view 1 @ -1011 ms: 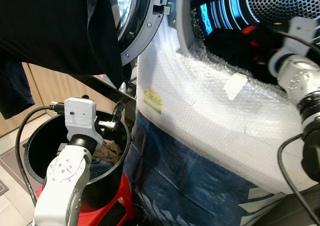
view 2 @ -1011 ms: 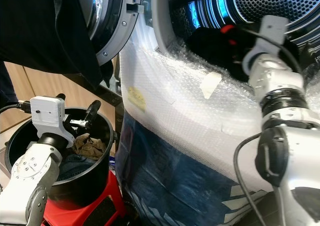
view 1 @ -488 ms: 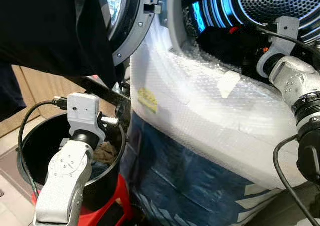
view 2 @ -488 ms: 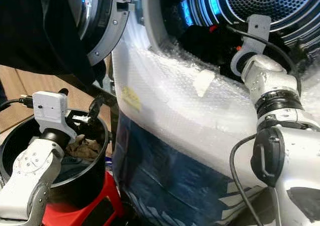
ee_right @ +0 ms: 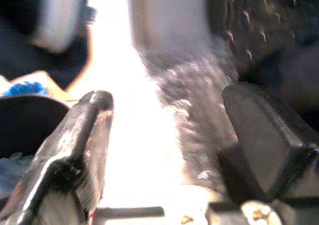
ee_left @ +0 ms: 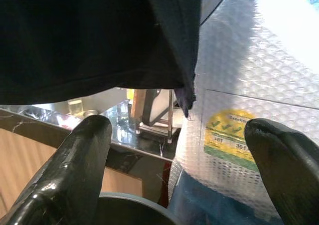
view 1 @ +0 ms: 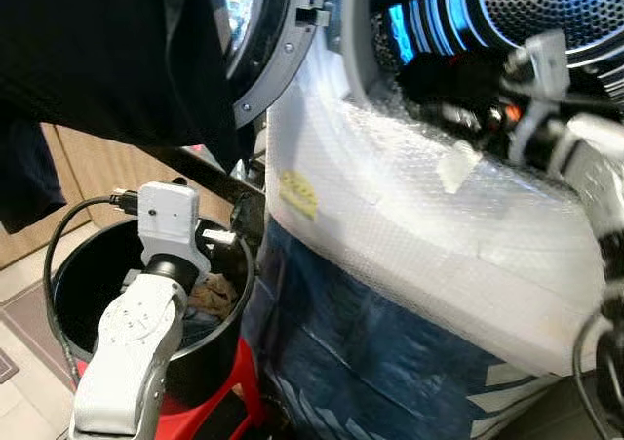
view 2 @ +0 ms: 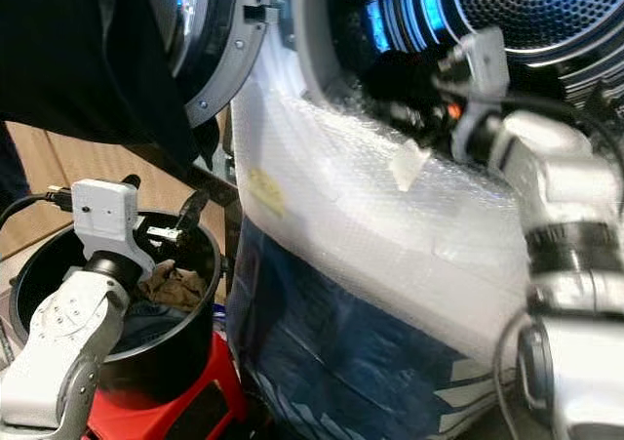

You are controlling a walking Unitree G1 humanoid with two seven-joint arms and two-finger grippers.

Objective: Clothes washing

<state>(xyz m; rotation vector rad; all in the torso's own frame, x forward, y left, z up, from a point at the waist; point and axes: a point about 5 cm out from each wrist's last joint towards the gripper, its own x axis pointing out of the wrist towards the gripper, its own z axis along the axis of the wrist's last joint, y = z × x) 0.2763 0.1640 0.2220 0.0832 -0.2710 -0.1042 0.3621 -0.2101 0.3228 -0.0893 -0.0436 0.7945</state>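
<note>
My left gripper hangs open over the black bin, where a brown cloth lies, just beside the bubble-wrapped washer. My right gripper sits at the drum mouth with its fingers spread and nothing between them, near dark clothes inside; a dark garment drapes over the open door

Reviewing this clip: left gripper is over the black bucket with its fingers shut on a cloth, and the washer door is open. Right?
Not quite. The left gripper is open and empty; the left wrist view shows its fingers spread apart with nothing between them. It is over the black bucket, and the washer door is open.
</note>
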